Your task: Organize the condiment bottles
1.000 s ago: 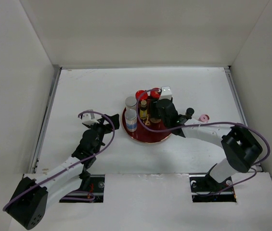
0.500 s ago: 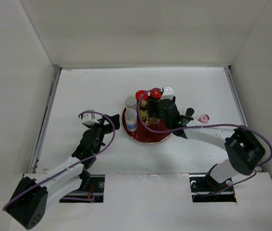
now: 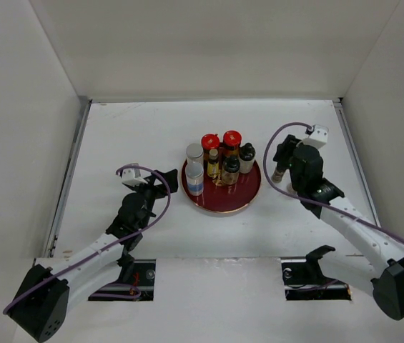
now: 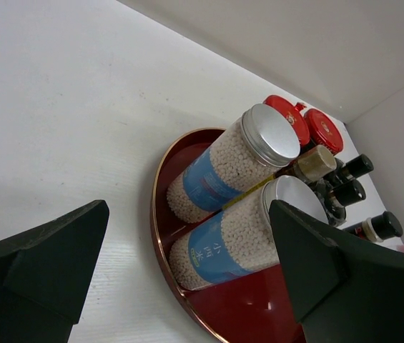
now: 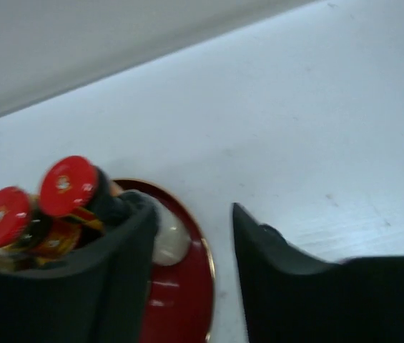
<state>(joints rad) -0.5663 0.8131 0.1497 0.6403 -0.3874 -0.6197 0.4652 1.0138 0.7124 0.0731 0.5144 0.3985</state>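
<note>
On the round dark-red tray (image 3: 220,208) stand two silver-capped, blue-labelled cylinders (image 3: 195,174), two red-capped jars (image 3: 220,141) and three glass bottles, two black-capped and one tan-capped. My left gripper (image 3: 161,180) hovers left of the tray, open and empty; its wrist view frames the cylinders (image 4: 239,161) between wide jaws (image 4: 187,214). My right gripper (image 3: 282,158) hovers right of the tray, open with bare table between its fingers (image 5: 193,214). A small black-capped bottle (image 3: 279,174) stands just under its tips; contact is unclear. The pink shaker is partly hidden.
White walls close in the table on the left, back and right. The right forearm (image 3: 345,214) stretches across the table's right side. In the right wrist view the tray's rim (image 5: 207,259) and the red caps (image 5: 66,184) lie to the left of the fingers.
The right arm has pulled back from over the tray to its right side, jaws narrower than half a second ago. A black-capped bottle now shows at the tray's back right. Left arm unchanged.
</note>
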